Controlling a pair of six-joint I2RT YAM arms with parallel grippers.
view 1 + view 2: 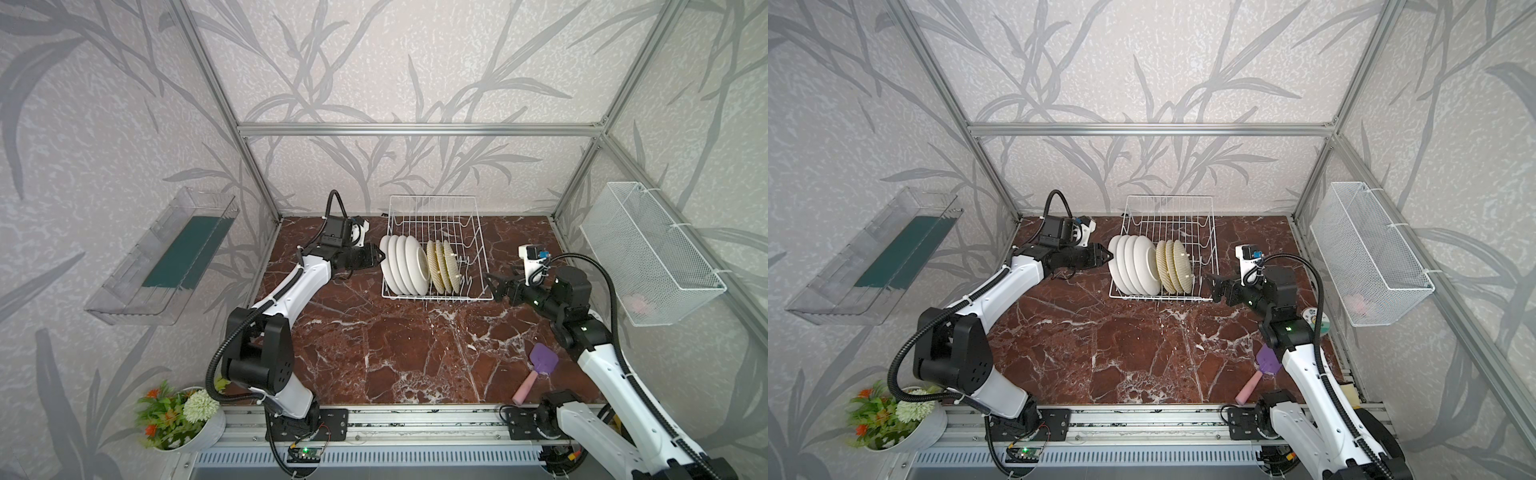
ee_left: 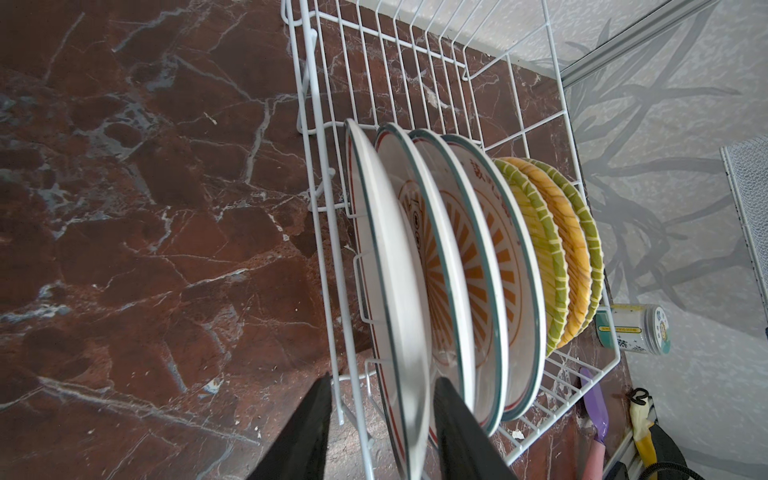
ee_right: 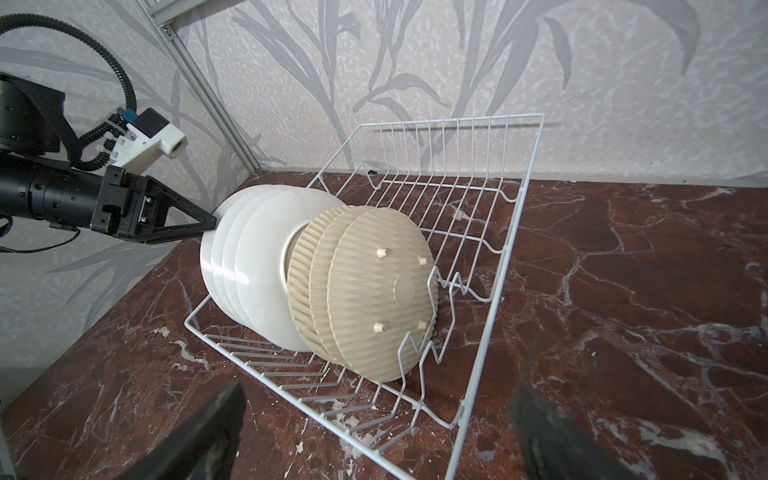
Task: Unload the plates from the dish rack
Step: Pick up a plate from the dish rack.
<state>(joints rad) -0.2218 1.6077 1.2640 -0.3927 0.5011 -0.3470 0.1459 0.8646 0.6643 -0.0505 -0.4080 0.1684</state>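
On the red-brown marble tabletop (image 1: 374, 353), the left gripper (image 1: 380, 256) straddled, unclamped, the endmost round white ceramic plate (image 2: 386, 257) in the white wire dish rack (image 1: 432, 210), likely needing closure, then lifting; the right gripper (image 1: 491, 286) gaped beside the rack.

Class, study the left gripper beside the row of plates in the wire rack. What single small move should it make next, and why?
Probably close the left gripper on the rim of the outermost round white ceramic plate. Its fingers straddle that rim with a gap showing, so nothing is gripped yet, and the plate stands upright in the white wire dish rack.
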